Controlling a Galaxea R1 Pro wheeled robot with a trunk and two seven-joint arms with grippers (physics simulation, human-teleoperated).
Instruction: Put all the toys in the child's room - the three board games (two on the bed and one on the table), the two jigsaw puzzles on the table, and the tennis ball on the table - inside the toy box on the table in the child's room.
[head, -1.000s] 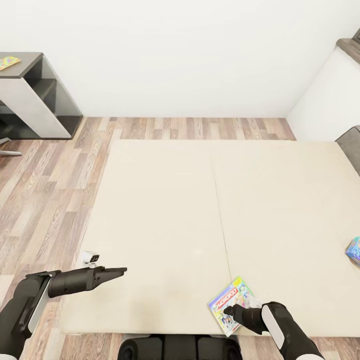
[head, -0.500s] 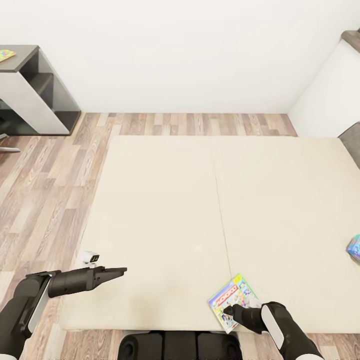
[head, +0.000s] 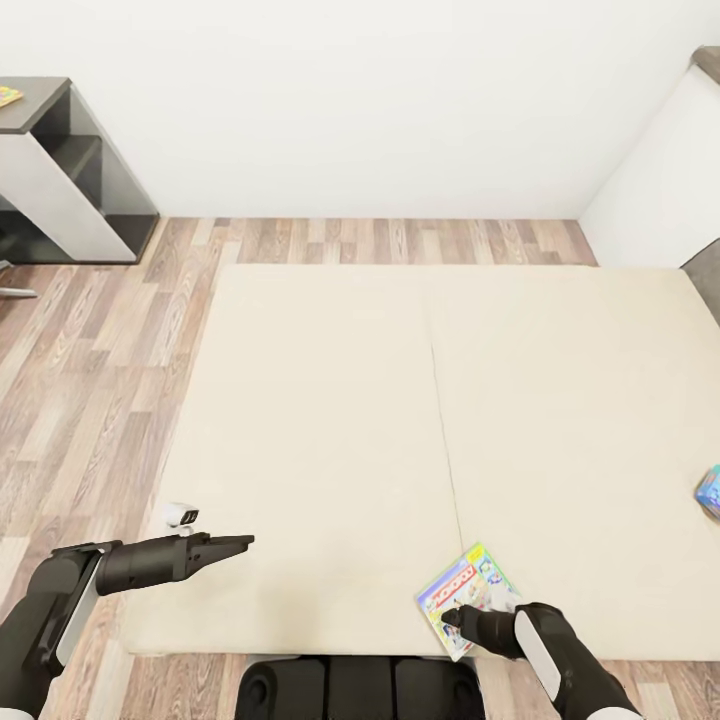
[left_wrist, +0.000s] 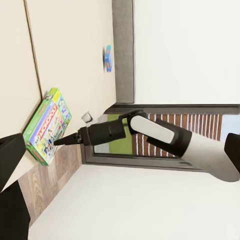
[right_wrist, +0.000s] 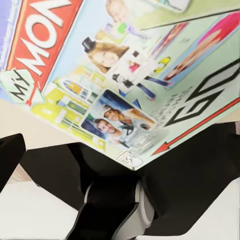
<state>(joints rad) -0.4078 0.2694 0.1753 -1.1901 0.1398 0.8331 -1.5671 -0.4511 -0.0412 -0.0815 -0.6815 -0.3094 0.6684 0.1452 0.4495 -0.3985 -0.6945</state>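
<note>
monopoly board game (head: 466, 598) on bed (head: 330, 420), right tool (head: 452, 617) open over it; left tool (head: 243, 542) wide open

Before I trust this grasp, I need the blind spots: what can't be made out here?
- Right gripper, head view: whether it is clamped on the Monopoly box; the fingers overlap the lid.
- Blue game box, head view: cut off by the picture's edge.
- Jigsaw puzzle on the counter, head view: cropped, too small.

My matt black right tool (head: 452, 617) is over the glossy printed-card Monopoly box (head: 462, 594) on the bed's (head: 330, 420) matt cream cloth; the floor (head: 90, 370) is grained wood.
</note>
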